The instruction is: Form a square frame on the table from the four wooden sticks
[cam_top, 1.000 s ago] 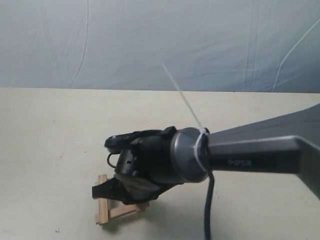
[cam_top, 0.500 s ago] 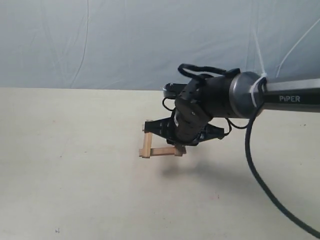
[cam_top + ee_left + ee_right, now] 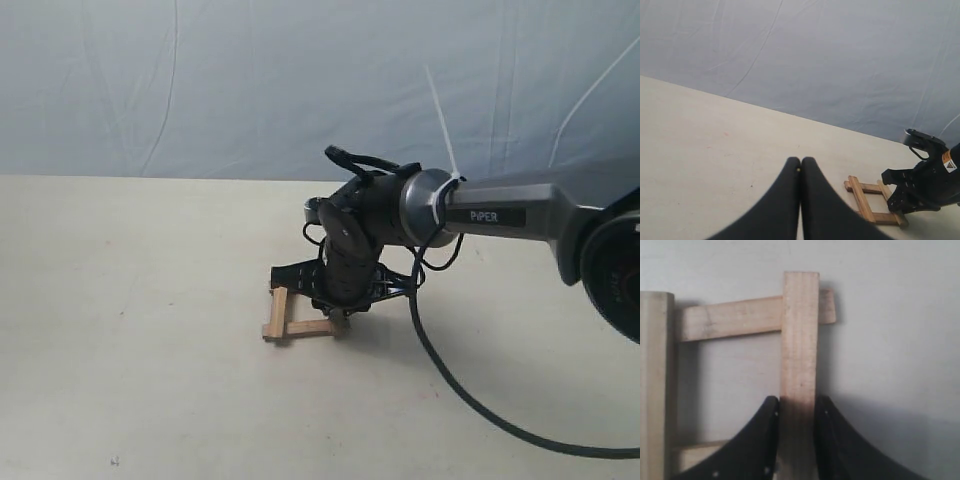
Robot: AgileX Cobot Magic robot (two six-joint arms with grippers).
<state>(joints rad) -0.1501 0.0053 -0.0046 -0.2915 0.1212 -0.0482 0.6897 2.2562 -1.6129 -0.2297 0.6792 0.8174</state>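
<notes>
The four wooden sticks lie as a square frame (image 3: pixel 290 320) on the table (image 3: pixel 120 300), ends overlapping; the left wrist view also shows the frame (image 3: pixel 862 197). My right gripper (image 3: pixel 335 303) reaches down over the frame's right side. It is shut on one stick (image 3: pixel 800 340), whose far end rests across a cross stick (image 3: pixel 735 317). Another stick (image 3: pixel 655 380) runs along the frame's opposite side. My left gripper (image 3: pixel 800 162) hangs shut and empty above bare table, apart from the frame, and does not show in the exterior view.
A wrinkled blue-grey cloth backdrop (image 3: pixel 250 80) hangs behind the table. The right arm's black cable (image 3: pixel 450 380) loops down over the table to the right of the frame. A white cable tie (image 3: pixel 440 100) sticks up from the arm.
The right gripper and the sticks under it showed near the front left a second ago, then farther back and right. Now they sit slightly left and nearer again.
</notes>
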